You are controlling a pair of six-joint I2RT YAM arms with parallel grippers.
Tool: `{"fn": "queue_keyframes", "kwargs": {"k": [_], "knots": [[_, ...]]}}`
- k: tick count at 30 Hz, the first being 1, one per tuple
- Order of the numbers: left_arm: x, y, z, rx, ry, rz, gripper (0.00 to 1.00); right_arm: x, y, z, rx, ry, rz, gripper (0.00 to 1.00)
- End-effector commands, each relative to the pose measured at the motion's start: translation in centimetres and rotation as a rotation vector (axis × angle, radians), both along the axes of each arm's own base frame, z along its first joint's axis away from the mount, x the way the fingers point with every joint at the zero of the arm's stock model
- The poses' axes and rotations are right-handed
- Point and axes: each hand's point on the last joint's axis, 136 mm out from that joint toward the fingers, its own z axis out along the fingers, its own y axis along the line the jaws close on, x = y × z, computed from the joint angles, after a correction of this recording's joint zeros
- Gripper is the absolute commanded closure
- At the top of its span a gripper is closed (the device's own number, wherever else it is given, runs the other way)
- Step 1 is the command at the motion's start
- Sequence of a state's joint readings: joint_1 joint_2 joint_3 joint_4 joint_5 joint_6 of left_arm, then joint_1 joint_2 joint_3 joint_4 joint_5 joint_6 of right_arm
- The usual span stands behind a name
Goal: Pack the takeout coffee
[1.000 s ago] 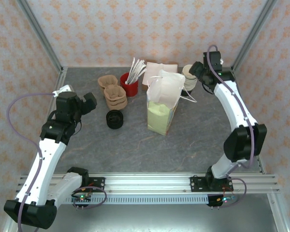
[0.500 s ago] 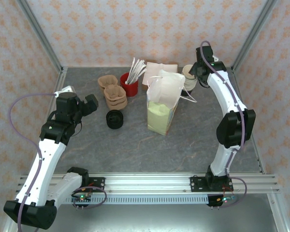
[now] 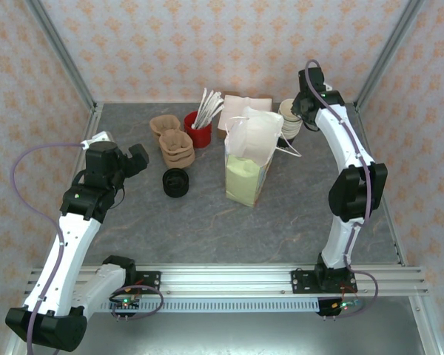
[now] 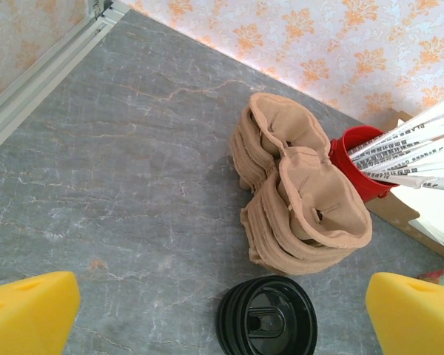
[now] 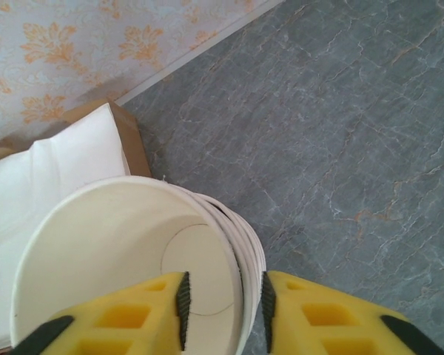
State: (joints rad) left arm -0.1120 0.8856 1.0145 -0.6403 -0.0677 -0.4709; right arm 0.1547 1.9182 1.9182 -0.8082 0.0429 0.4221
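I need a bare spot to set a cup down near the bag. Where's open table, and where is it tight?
Widest bare table: the near strip between the paper bag and the front rail. Also open: right of the bag, toward the right arm. Crowded: the far row, cup carriers, red cup, napkins, cream cups; black lids sit left of the bag.

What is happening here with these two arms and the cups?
The right gripper is at the back right of the table, its jaws straddling the top rim of the stack of cream cups, one inside and one outside. Whether they already pinch it is unclear. The left gripper hangs open above the stack of black lids, beside the brown cup carriers. The paper bag stands upright mid-table.
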Motion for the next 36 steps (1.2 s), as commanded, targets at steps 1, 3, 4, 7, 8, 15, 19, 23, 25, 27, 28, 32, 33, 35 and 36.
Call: {"fn": "queue_keyframes", "kwargs": {"k": [1, 3, 4, 7, 8, 15, 19, 23, 25, 27, 28, 32, 33, 35, 36], "knots": [[-0.2, 0.5, 1.0, 0.027, -0.018, 0.024, 0.00, 0.3, 0.1, 0.1, -0.007, 0.007, 0.002, 0.70], [-0.3, 0.6, 1.1, 0.031, -0.018, 0.027, 0.00, 0.3, 0.0, -0.2, -0.012, 0.014, -0.006, 0.70], [-0.3, 0.7, 1.1, 0.032, -0.019, 0.030, 0.00, 0.3, 0.0, -0.3, -0.013, 0.016, -0.006, 0.70], [-0.3, 0.6, 1.1, 0.029, -0.017, 0.030, 0.00, 0.4, 0.0, -0.7, -0.011, 0.024, -0.008, 0.70], [-0.3, 0.6, 1.1, 0.030, -0.018, 0.029, 0.00, 0.5, 0.0, -0.8, -0.012, 0.027, -0.008, 0.71], [-0.6, 0.6, 1.0, 0.027, -0.010, 0.027, 0.00, 0.5, 0.1, -0.3, -0.009, 0.023, -0.004, 0.87], [-0.6, 0.5, 1.2, 0.024, -0.016, 0.027, 0.00, 0.2, 0.0, 0.9, -0.011, 0.004, 0.002, 0.93], [-0.7, 0.4, 1.2, 0.014, -0.016, 0.022, 0.00, -0.5, 0.0, 2.5, -0.012, -0.013, 0.008, 0.97], [-0.7, 0.3, 1.2, 0.006, -0.015, 0.018, 0.00, -0.9, -0.1, 3.5, -0.013, -0.027, 0.010, 0.98], [-0.7, 0.1, 1.4, -0.004, -0.020, 0.013, 0.00, -1.5, -0.1, 4.7, -0.006, -0.048, 0.012, 0.99], [-0.7, 0.0, 1.5, -0.007, -0.022, 0.008, 0.00, -1.8, -0.1, 5.4, 0.000, -0.061, 0.014, 1.00], [-0.7, -0.3, 2.1, 0.007, -0.040, -0.027, 0.00, -2.9, 0.7, 8.5, 0.052, -0.127, 0.046, 1.00], [-0.8, -0.1, 2.3, 0.020, -0.039, -0.024, 0.00, -3.2, 0.7, 9.4, 0.060, -0.143, 0.051, 1.00], [-1.1, 0.1, 2.7, 0.041, -0.035, -0.021, 0.00, -3.9, 0.6, 10.7, 0.066, -0.165, 0.053, 1.00], [-1.3, 0.1, 2.8, 0.047, -0.036, -0.024, 0.00, -4.4, 0.6, 11.3, 0.069, -0.175, 0.055, 1.00]]}}
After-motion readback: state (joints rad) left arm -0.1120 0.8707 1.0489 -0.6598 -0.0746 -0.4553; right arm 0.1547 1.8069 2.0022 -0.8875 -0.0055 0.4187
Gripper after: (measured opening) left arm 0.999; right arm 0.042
